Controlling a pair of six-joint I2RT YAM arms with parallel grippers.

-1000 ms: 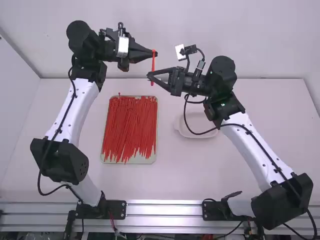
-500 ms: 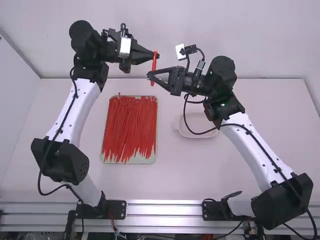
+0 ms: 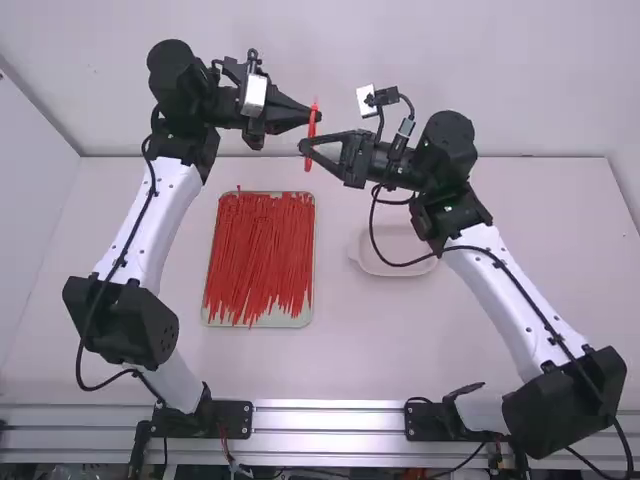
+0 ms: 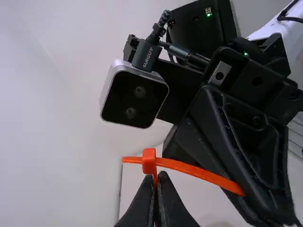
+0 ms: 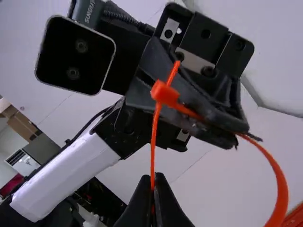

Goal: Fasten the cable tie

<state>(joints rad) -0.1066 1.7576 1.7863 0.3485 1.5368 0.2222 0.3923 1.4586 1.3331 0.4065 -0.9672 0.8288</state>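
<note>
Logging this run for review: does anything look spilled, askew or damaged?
Nothing serious. Spare ties lie packed in the tray, one tip poking past its far edge. The left end effector and right end effector pinch the held tie midair.

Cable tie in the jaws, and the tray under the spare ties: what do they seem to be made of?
The cable tie looks like flexible moulded plastic, probably nylon: orange-red, smooth, slightly glossy, and its thin strap curves without kinking. The tray is thin, flat, pale and matte; it could be plastic or coated metal, and I cannot tell which.
</note>
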